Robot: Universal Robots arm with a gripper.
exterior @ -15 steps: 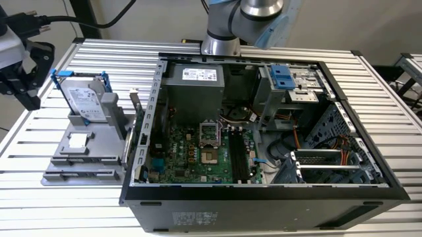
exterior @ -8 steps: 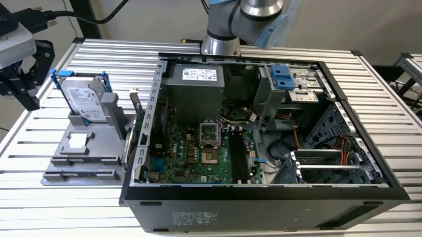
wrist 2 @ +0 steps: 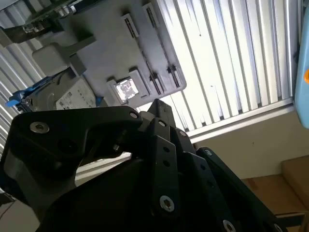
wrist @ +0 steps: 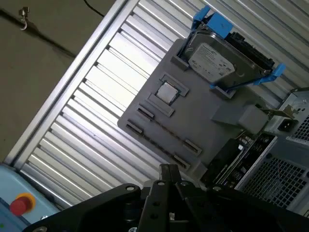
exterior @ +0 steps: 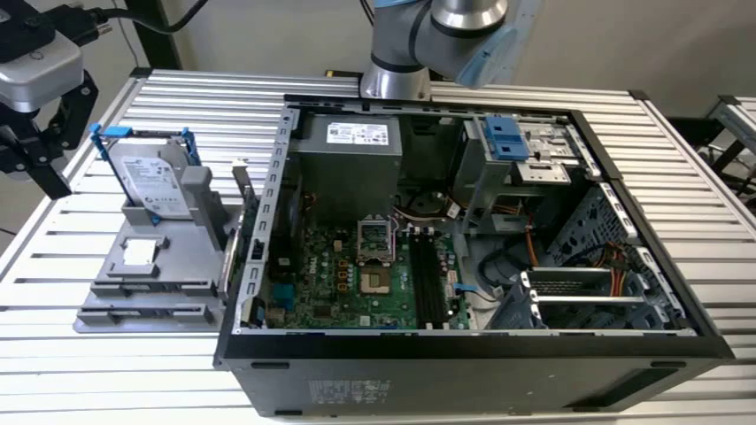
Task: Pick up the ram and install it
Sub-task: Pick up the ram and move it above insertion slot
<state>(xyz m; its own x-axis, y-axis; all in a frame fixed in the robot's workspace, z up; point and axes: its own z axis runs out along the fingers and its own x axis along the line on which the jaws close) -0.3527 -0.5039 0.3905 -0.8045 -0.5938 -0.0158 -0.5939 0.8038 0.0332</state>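
My black gripper [exterior: 42,146] hangs at the exterior view's left edge, above the table's rim and beside the grey holder [exterior: 177,266]. It touches nothing that I can see. Its dark linkage [wrist: 169,193] fills the foreground in both wrist views, which look down on the holder [wrist 2: 111,53]. A thin dark strip [wrist: 164,134] runs along a groove between the holder's end clips. It may be the ram seen edge-on, but I cannot tell for sure. The long black motherboard slots [exterior: 428,283] lie inside the open computer case [exterior: 473,354].
A silver hard drive in a blue frame [exterior: 154,181] stands at the holder's back, and a circuit card [exterior: 243,190] stands upright between holder and case. The slatted metal table [exterior: 71,372] carries everything. A red button [wrist: 18,205] sits on a blue box below the table's edge.
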